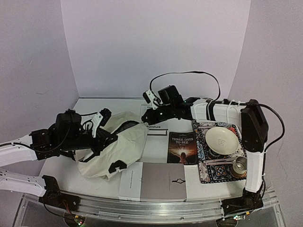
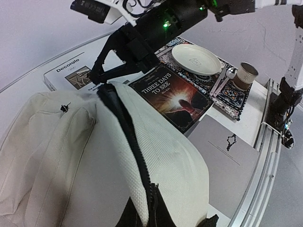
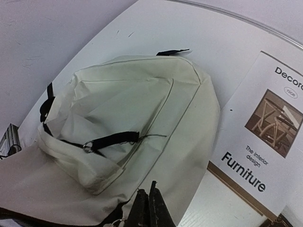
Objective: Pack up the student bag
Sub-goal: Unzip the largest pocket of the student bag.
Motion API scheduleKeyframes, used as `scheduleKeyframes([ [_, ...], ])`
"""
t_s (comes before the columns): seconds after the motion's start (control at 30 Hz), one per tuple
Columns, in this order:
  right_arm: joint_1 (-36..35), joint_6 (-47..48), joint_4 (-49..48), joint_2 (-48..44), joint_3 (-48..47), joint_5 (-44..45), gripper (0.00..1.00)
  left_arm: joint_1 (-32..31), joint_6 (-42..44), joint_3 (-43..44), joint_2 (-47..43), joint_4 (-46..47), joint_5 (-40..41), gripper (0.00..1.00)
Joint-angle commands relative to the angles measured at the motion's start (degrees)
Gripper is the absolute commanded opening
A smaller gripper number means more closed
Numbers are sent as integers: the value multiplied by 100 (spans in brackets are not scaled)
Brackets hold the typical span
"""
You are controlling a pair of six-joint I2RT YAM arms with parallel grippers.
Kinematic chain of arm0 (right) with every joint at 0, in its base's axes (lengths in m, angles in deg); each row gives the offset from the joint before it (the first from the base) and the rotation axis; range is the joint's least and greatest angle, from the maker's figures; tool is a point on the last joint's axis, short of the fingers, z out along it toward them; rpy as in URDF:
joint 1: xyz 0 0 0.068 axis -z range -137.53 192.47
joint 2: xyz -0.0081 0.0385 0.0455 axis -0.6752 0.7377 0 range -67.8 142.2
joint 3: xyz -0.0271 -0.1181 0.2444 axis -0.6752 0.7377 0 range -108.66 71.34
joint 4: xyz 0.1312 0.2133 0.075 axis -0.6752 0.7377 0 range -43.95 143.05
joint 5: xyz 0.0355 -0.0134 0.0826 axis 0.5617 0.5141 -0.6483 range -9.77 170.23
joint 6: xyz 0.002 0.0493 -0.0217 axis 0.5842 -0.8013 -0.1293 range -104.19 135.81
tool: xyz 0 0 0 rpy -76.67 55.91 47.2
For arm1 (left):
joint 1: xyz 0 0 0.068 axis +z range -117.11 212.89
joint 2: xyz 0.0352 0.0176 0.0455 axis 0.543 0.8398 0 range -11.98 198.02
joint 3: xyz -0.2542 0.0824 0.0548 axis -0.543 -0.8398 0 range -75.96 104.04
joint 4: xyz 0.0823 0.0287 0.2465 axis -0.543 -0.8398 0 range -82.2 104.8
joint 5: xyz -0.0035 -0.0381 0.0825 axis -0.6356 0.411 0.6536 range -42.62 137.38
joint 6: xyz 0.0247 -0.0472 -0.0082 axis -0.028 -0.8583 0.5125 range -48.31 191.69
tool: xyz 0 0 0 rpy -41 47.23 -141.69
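- The student bag (image 1: 118, 146) lies slumped on the left half of the white surface (image 1: 157, 144), cream fabric up, with black straps and buckles at its edges.
- The left pincer (image 1: 110, 138) is at the bag's upper middle. The jaws are closed on the bag's black-zippered edge, and in the left wrist view this edge rises as a ridge towards the camera.
- The right pincer (image 3: 147, 191) reaches in from the right. Its fingers are pressed together at the far right end of the same zipper edge. Whether fabric or a zip pull is pinched between them cannot be told.
- The right wrist view shows the bag's front pocket panel with a black strap and a metal ring across it.
- A white booklet marked "Furniture" (image 3: 260, 142) lies just beyond the bag's far right side, under the right arm.
- A dark book titled "Three Days to See" (image 1: 182, 147) lies flat just right of the bag.
- A grey book (image 1: 158, 181) lies at the near edge, its left end against the bag.
- A patterned mat (image 1: 208, 174) on the right carries a cream plate (image 1: 221, 140), a spoon (image 1: 220, 161) and a small cup (image 1: 240, 165).
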Motion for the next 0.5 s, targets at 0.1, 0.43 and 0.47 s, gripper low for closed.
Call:
scheduleKeyframes([
  [0.1, 536, 3, 332, 835, -824, 547, 0, -70, -97, 20, -857, -27, -843, 0],
  [0.43, 534, -493, 342, 758, -1136, -230, 22, -67, -682, 538, 432, 33, 782, 0],
  [0.47, 529, -537, 339, 584, -979, -232, 27, -66, -747, 641, 596, 35, 916, 0],
])
